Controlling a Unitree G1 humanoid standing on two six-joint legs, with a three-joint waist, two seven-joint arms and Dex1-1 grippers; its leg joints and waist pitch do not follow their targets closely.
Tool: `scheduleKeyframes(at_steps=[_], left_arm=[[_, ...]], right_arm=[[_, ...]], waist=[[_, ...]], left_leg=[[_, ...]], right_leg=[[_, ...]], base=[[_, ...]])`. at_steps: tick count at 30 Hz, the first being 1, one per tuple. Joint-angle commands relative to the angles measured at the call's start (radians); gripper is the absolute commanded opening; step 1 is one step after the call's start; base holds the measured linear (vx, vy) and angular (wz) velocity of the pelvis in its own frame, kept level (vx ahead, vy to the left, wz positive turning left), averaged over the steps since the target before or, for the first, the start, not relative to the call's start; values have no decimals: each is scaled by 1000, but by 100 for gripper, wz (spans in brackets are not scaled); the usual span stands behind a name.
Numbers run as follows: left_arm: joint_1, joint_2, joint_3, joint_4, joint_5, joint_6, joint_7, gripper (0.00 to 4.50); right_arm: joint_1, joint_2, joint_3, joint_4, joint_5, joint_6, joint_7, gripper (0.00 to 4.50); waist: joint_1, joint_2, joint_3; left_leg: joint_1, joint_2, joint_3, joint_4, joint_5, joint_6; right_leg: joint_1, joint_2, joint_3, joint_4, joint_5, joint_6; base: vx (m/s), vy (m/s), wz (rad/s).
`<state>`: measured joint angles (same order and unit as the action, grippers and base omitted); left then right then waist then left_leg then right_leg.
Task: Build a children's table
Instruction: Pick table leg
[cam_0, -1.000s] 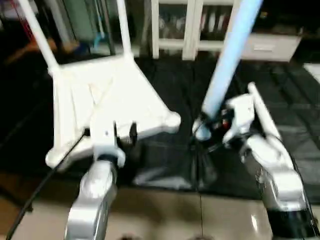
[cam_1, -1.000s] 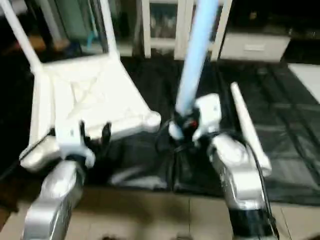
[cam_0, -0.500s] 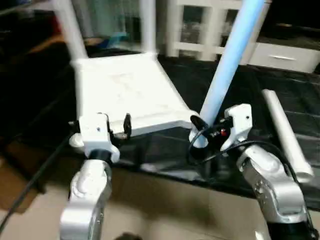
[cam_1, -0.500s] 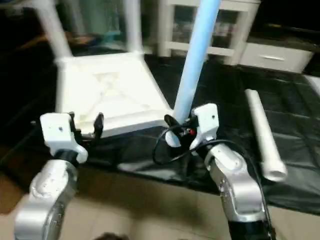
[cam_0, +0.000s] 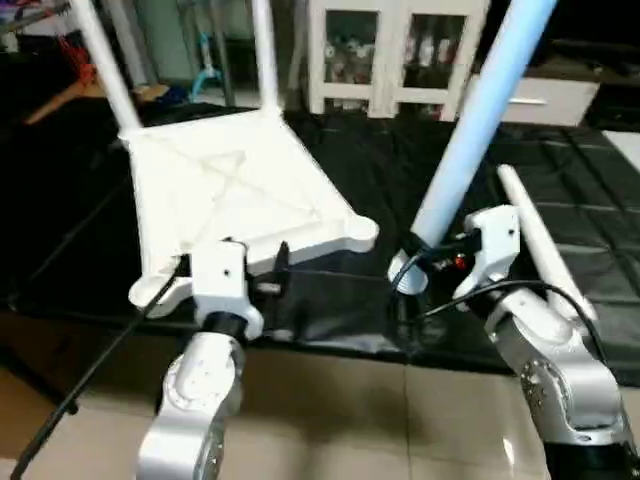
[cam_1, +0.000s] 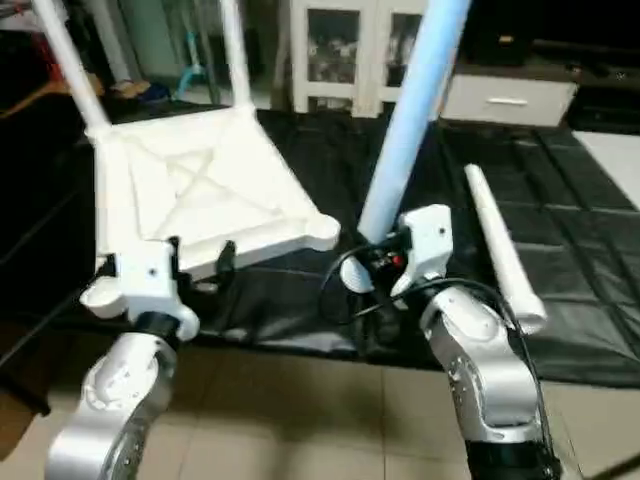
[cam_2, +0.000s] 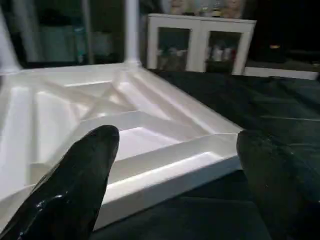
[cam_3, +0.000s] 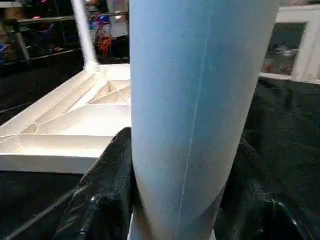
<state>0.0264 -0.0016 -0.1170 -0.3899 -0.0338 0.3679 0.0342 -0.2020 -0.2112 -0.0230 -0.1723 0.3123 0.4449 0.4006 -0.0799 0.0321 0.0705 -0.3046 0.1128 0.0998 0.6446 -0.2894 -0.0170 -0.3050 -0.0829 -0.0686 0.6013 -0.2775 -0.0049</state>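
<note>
Held leg (cam_0: 470, 140): upper end cut off by top edge; lower end in view below right end effector's fingers. Two standing legs (cam_0: 262, 55) cut off by top edge. Tabletop (cam_0: 230, 200) near edge partly hidden behind left end effector (cam_0: 255, 268). Cabinet (cam_0: 395, 55) contents too small to tell.

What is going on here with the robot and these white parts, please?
The robot is putting a children's table together. The tabletop lies upside down on a black mat, with two legs already standing in its far corners. The right hand grips a third leg near its lower end, tilted, close to the empty near corner socket. The left hand hovers open at the tabletop's near edge. A fourth leg lies on the mat.
</note>
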Motion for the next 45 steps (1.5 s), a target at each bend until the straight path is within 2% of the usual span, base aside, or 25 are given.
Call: scheduleKeyframes(at_steps=[1, 4, 6, 7, 9, 10, 11, 12, 13, 15, 18, 19, 20, 21, 22, 24, 27, 28, 29, 32, 33, 34, 35, 38, 45], left_arm=[[-3, 3, 11, -4, 1, -2, 7, 421], [0, -3, 17, -10, 4, -1, 5, 421], [2, -6, 16, -10, 6, -2, 3, 421], [3, -5, 13, -8, 9, -4, 4, 421], [4, -3, 11, -6, 12, -4, 5, 421], [3, -3, 11, -5, 11, -4, 5, 421], [-1, -5, 11, -4, 11, -7, 6, 421], [-4, -6, 11, -3, 12, -7, 6, 421], [-10, -6, 13, -1, 13, -6, 5, 421], [-15, -6, 16, 0, 13, -5, 4, 421], [-16, -6, 17, 3, 16, -6, 2, 421], [-15, -7, 17, 3, 16, -6, 2, 421], [-15, -6, 17, 3, 16, -6, 2, 421], [-14, -5, 16, 1, 17, -6, 3, 421], [-14, -5, 16, 1, 17, -5, 4, 421], [-14, -6, 18, 1, 15, -5, 5, 421], [-8, -6, 20, -1, 16, -7, 2, 421], [-3, -9, 20, -5, 13, -4, -1, 421], [-1, -11, 20, -5, 11, -3, -2, 421], [8, -16, 19, -8, 4, 9, -6, 421], [9, -16, 19, -6, 3, 9, -6, 421], [9, -12, 17, -4, 7, 5, -5, 421], [7, -11, 19, 1, 9, 2, -3, 421], [3, -9, 27, 9, 14, 0, 0, 421], [7, 8, 10, 14, -14, -6, -60, 421]], right_arm=[[-18, -5, 2, -15, 6, 6, 2, 184], [-18, -11, 4, -20, 4, 8, 6, 184], [-18, -12, 4, -21, 4, 9, 6, 184], [-20, -14, 3, -19, 4, 10, 4, 184], [-23, -15, 2, -17, 3, 12, 2, 184], [-25, -15, 1, -16, 2, 12, 1, 184], [-27, -18, 1, -13, 0, 11, 0, 184], [-28, -20, 1, -12, -1, 8, 0, 184], [-30, -21, 1, -10, -1, 7, -1, 184], [-33, -21, 1, -8, 0, 8, 0, 184], [-38, -21, 2, -6, 4, 7, 3, 184], [-39, -21, 2, -5, 4, 7, 3, 184], [-39, -21, 2, -5, 4, 7, 3, 184], [-41, -20, 1, -5, 4, 8, 5, 184], [-42, -20, 1, -5, 4, 8, 7, 184], [-44, -22, 2, -3, 2, 8, 10, 184], [-45, -25, 4, 0, 0, 20, 6, 184], [-46, -25, 1, 2, 7, 22, 5, 184], [-46, -25, -1, 3, 10, 24, 4, 184], [-44, -27, -5, 1, 15, 22, 5, 184], [-42, -28, -6, 0, 15, 22, 5, 184], [-40, -29, -6, -1, 12, 16, 7, 184], [-37, -31, -5, -2, 10, 16, 11, 184], [-32, -37, 5, -4, 1, 10, 18, 184], [-57, -52, -12, 29, 10, -5, 35, 184]], waist=[[-25, 13, -44], [-23, 6, -45], [-13, -25, -63], [57, -73, -100], [93, -55, -97], [110, -33, -105], [93, -27, -93], [91, -3, -95], [35, 66, -60], [41, 40, -71], [44, 9, -69], [60, -34, -52], [99, -54, -49], [110, -54, -65], [116, -53, -70], [110, -28, -67], [57, 44, -78], [42, 32, -83], [54, 29, -82], [75, -42, -79], [104, -83, -75], [127, -46, -104], [106, -53, -111], [96, -31, -109], [91, 0, -67]], left_leg=[[57, 112, -75, -155, -492, 80], [135, 172, -10, -169, -448, -9], [122, 122, 48, -137, -274, -22], [-55, -38, 88, 12, -154, 45], [-141, 16, 15, 112, -100, 41], [-198, 60, -41, 113, -3, 47], [-188, 62, -41, 36, 135, 56], [-149, 49, -28, -31, 246, 75], [-31, 156, -112, -126, 52, 251], [11, 214, -148, -124, -115, 329], [25, 174, -115, -130, -175, 388], [-33, 120, -56, -113, -260, 325], [-115, 18, 16, 16, -164, 217], [-138, 28, 9, 58, -69, 179], [-165, 31, -2, 57, 29, 142], [-137, 48, 5, -18, 74, 125], [54, 172, -53, -120, -124, 128], [97, 237, -81, -145, -215, 80], [103, 250, -47, -146, -155, 25], [45, 152, 109, -94, 1, 30], [-74, 67, 90, -55, -20, 76], [-79, 67, 50, -20, 12, 87], [-110, 59, 26, -41, 189, 89], [-88, 50, 16, -45, 300, 50], [-41, 116, 18, -95, -61, 16]], right_leg=[[-21, -10, 1, -39, -157, -203], [-88, -16, 5, 5, -44, -157], [-69, -36, 27, -9, 49, -173], [147, -84, 208, -53, 185, -313], [184, -181, 308, -74, 356, -454], [184, -187, 261, -39, 630, -464], [135, -90, 157, -13, 686, -404], [108, -11, 89, -5, 581, -334], [-34, 66, -3, 87, -77, -126], [-71, 25, 22, 135, -171, -62], [-95, -4, 39, 106, -10, 37], [-62, -50, 80, -14, -18, -14], [37, -134, 158, -107, -231, -67], [74, -162, 176, -118, -349, -89], [89, -139, 168, -113, -411, -99], [79, -69, 103, -107, -361, -156], [-38, 23, 24, -12, -202, -130], [-73, 5, 24, 62, -129, -78], [-104, -8, 16, 91, -61, -3], [-107, -46, 43, 3, 222, -52], [-28, -80, 89, -44, 236, -40], [22, -170, 147, -33, 321, -84], [36, -112, 118, 22, 672, -100], [10, -37, 79, 33, 958, -122], [-27, -45, 69, -42, 58, -263]], base=[[119, 32, 7], [151, 17, -16], [183, -7, -54], [217, 19, -48], [209, 39, -38], [0, 0, 0], [0, 0, 0], [-173, -22, -1], [-77, -8, -16], [15, 1, -10], [84, -2, 8], [0, 0, 0], [0, 0, 0], [0, 0, 0], [66, -23, -5], [81, -5, 2], [134, 61, 2], [123, 58, -28], [123, 58, -28], [108, 17, -56], [115, -53, -42], [108, -73, -17], [108, -73, -17], [42, -55, -5], [0, 0, 0]])
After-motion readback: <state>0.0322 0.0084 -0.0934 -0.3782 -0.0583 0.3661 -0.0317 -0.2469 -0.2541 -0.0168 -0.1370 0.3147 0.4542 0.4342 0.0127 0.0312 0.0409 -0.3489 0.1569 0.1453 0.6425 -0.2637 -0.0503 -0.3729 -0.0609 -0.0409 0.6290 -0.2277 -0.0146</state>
